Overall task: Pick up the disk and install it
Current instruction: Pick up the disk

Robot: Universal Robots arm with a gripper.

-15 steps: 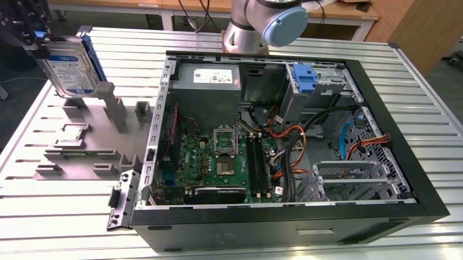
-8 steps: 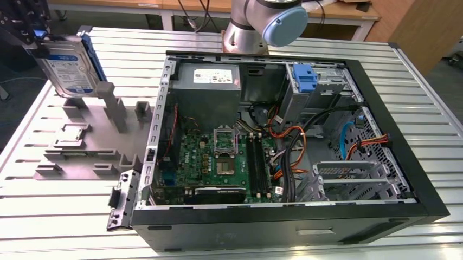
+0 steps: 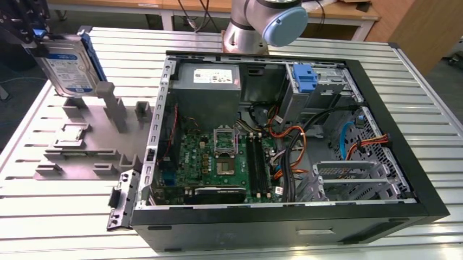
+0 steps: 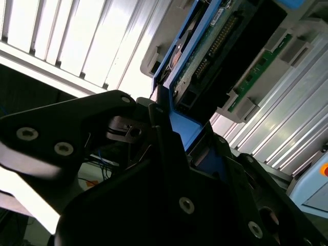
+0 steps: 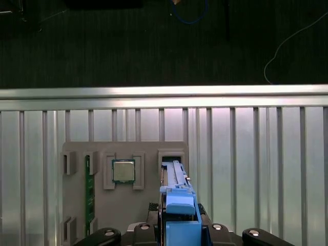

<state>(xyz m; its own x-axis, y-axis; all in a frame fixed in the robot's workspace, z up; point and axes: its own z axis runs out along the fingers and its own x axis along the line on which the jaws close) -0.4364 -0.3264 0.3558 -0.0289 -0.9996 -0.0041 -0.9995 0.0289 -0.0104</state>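
Your gripper (image 3: 40,39) is clamped shut on the disk (image 3: 67,67), held over the grey fixture (image 3: 87,146) by the table's (image 3: 65,216) edge at the exterior view's left.

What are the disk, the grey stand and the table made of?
The disk looks like shiny silver metal under a paper-like label; its blue rails look like smooth plastic. The grey stand seems matte plastic, though painted metal is possible. The table looks like bare aluminium: pale, ribbed, reflecting light.
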